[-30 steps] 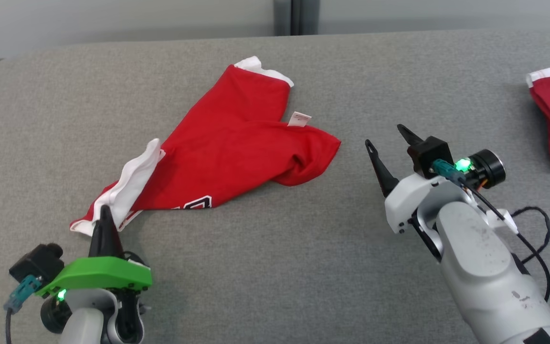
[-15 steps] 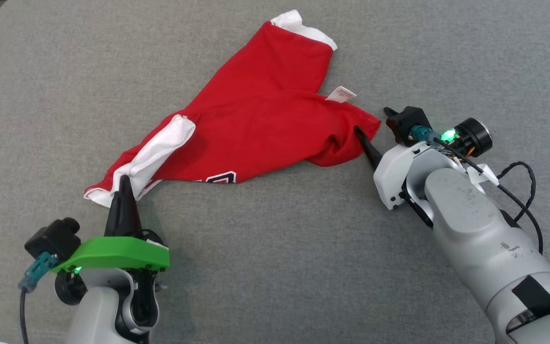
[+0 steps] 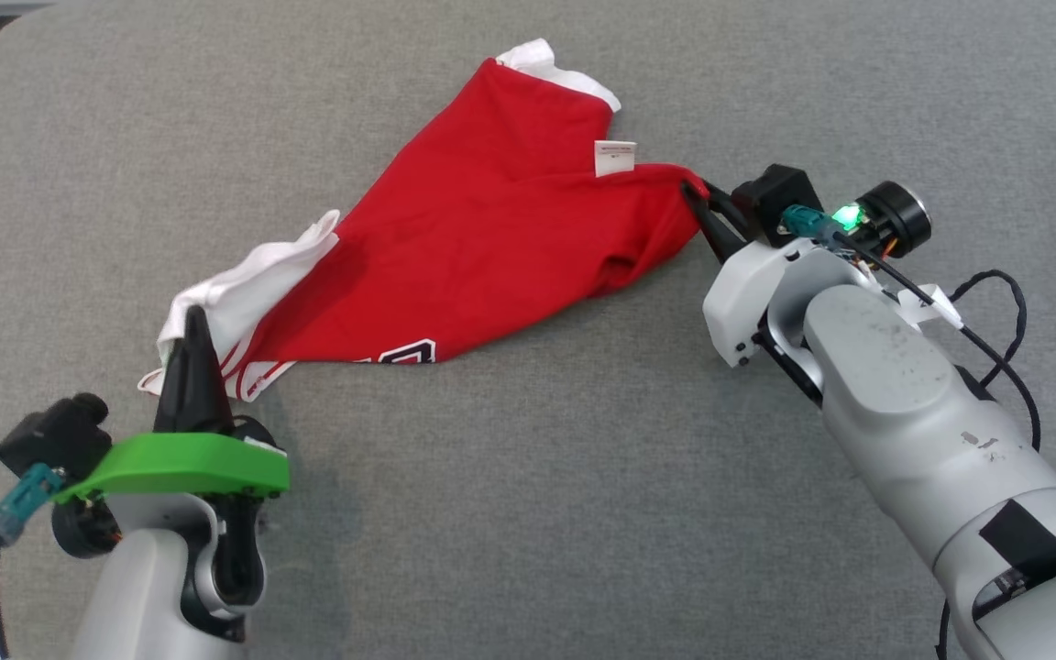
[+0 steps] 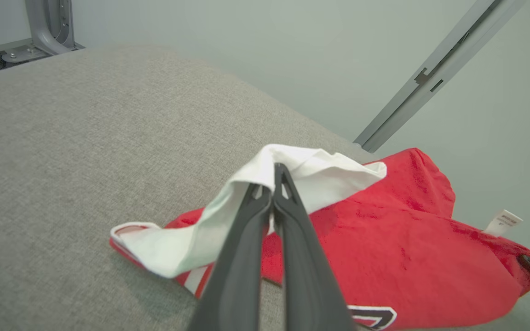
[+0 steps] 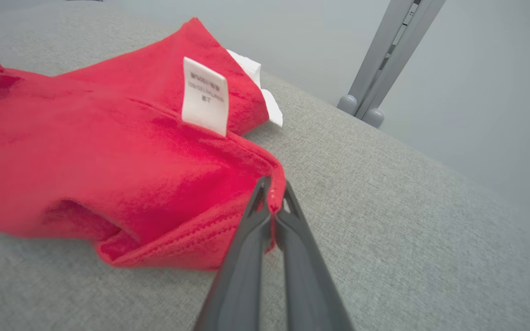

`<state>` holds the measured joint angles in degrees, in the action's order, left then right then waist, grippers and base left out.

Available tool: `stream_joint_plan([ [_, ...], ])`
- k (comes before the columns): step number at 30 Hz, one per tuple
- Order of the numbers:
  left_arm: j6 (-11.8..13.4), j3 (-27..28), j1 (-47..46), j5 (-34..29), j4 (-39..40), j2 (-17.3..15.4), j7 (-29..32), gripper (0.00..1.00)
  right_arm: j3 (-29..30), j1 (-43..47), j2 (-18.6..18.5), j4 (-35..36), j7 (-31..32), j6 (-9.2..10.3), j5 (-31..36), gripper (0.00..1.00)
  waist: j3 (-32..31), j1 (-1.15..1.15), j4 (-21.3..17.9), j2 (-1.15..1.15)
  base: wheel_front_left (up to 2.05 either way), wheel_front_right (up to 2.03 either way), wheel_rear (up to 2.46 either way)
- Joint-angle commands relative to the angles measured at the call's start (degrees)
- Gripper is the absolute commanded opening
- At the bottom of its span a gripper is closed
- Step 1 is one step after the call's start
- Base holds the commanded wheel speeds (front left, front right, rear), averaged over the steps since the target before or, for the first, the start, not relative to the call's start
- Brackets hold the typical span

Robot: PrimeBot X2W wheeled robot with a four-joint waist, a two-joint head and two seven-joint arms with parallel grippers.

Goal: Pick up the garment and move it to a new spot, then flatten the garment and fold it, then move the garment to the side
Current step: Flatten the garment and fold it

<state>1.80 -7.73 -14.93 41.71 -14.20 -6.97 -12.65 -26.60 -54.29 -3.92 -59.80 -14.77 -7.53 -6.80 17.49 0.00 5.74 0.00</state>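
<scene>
The head camera looks steeply down from above on the grey table point(image 3: 528, 513), wide enough to take in both arms. The left wrist camera sits low at 8 o'clock, close behind the left gripper point(image 3: 192, 321), facing 12 o'clock. The right wrist camera sits low at 2 o'clock behind the right gripper point(image 3: 691, 191), facing 10 o'clock. All three share the garment point(image 3: 491, 238).

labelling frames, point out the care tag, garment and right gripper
care tag point(image 5: 204, 95), right wrist view, label's middle
garment point(image 3: 491, 247), head view, red middle panel
right gripper point(image 5: 275, 191), right wrist view, between fingertips
</scene>
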Motion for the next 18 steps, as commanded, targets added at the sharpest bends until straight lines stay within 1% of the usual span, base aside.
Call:
stream_joint_plan([
  [1, 0.43, 0.3, -1.71, -1.1, 0.86, -1.41, 0.32, 0.0, -0.13, -0.76, -0.73, 1.74, -0.37, 0.09, -0.23, 0.0, -1.85, 0.0, -1.74, 0.0, 0.0, 0.0, 0.0],
  [9, 1.78, 1.56, -7.6, -3.93, 7.76, -7.29, 2.82, 0.0, 0.08, 0.24, -4.8, 15.28, -0.46, 0.09, 1.09, 0.0, -6.81, 0.0, -5.81, 0.0, 0.0, 0.0, 0.0],
  [18, 2.76, 1.54, -12.28, -5.9, 16.13, -11.21, 6.2, 0.0, 1.65, 4.22, -9.93, 29.67, -0.4, 0.09, 0.04, 0.0, -12.74, 0.0, -10.41, 0.0, 0.0, 0.0, 0.0],
])
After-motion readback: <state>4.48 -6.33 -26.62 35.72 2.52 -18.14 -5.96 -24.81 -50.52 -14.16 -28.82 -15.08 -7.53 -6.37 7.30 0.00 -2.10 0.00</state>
